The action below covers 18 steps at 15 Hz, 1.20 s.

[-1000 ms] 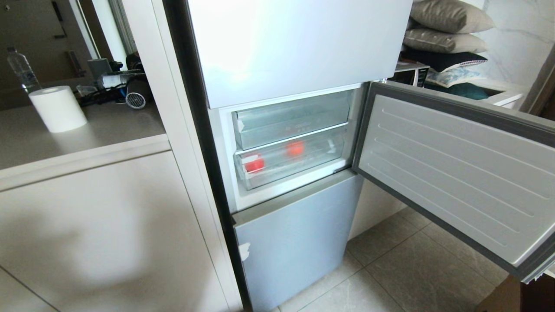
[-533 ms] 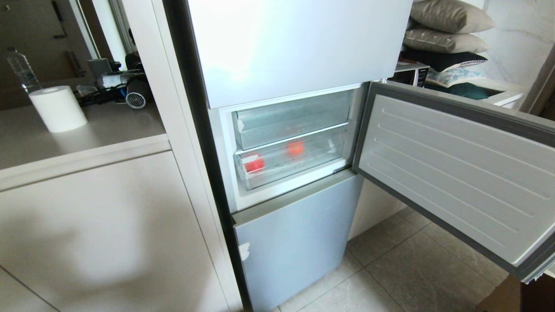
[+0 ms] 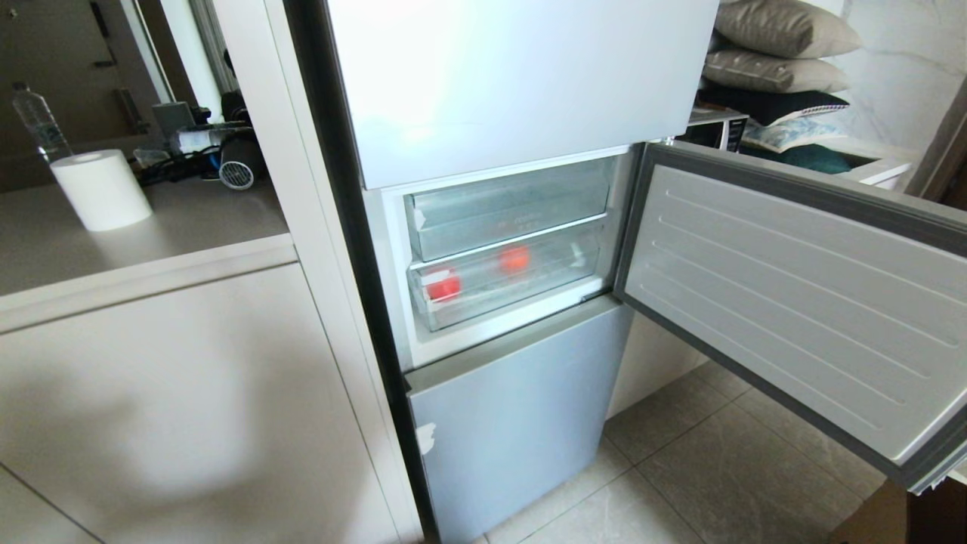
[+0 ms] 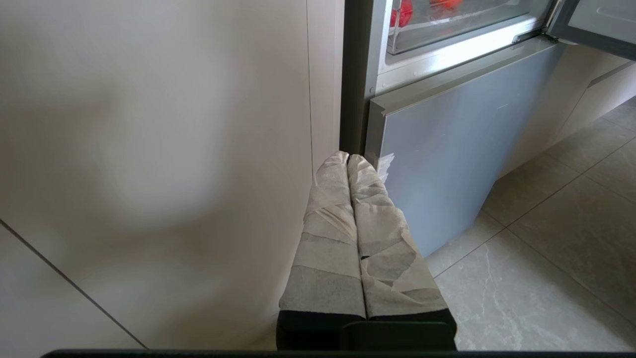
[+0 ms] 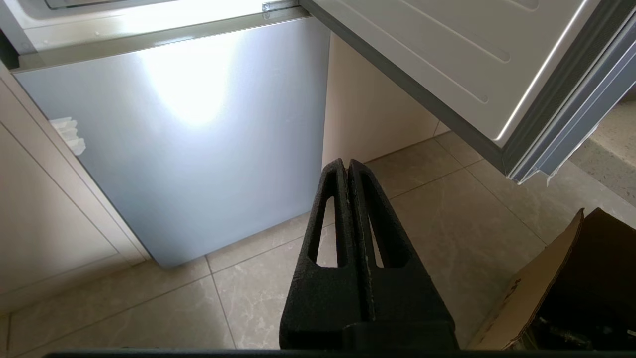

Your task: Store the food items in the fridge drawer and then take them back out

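Two red food items sit inside the fridge drawer point(image 3: 506, 291), the lower of two clear pull-out bins in the open middle compartment: one red food piece point(image 3: 443, 286) near the drawer's left front corner, and a second red food piece point(image 3: 514, 258) further right and deeper in. The drawer is pushed in, and the shallower clear tray point(image 3: 508, 214) above it looks empty.

Judging by this, the storing half appears finished; taking the food back out has not begun, and the drawer would need pulling open first.

Left to right, the head view shows one table point(image 3: 136, 227) carrying one white paper roll point(image 3: 100, 189) and one water bottle point(image 3: 39, 119), then one fridge with three fronts: upper door point(image 3: 514, 75) closed, lower door panel point(image 3: 514, 408) closed, and the middle door point(image 3: 801, 302) swung wide to the right.

Neither arm appears in the head view. The left pincer point(image 4: 348, 159), fingers wrapped in pale tape, is pressed together and empty, low before the lower door panel. The right pincer point(image 5: 346, 164), black, is also pressed together and empty, above the tiled floor point(image 5: 447, 233).
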{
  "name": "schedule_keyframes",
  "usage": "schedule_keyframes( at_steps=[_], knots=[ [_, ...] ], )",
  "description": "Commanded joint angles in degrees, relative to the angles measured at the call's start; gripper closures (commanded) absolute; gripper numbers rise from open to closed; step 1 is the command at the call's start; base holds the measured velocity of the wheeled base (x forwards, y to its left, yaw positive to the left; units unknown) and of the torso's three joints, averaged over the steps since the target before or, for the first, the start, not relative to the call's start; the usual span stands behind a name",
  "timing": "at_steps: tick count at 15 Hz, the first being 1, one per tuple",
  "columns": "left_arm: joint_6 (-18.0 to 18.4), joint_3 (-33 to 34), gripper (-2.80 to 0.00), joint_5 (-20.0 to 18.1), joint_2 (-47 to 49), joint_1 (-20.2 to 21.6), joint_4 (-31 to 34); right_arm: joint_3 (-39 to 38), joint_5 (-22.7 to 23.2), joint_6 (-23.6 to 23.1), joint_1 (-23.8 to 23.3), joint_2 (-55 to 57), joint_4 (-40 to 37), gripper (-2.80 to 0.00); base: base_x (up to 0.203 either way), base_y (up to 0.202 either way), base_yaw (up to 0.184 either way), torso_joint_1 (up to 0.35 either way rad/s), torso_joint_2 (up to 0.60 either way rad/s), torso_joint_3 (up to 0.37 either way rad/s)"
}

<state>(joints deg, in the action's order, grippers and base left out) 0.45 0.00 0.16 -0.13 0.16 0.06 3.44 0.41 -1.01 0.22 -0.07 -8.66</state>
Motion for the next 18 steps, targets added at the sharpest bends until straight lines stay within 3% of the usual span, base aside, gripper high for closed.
schedule_keyframes(
  at_steps=[1,18],
  knots=[
    [0.0,0.0,0.0,0.0,0.1,0.0,0.0,0.0,0.0,0.0,0.0,0.0,0.0,0.0,0.0,0.0,0.0,0.0,0.0,0.0],
    [0.0,0.0,0.0,0.0,0.1,0.0,0.0,0.0,0.0,-0.1,0.0,0.0,0.0,0.0,0.0,0.0,0.0,0.0,0.0,0.0]
  ],
)
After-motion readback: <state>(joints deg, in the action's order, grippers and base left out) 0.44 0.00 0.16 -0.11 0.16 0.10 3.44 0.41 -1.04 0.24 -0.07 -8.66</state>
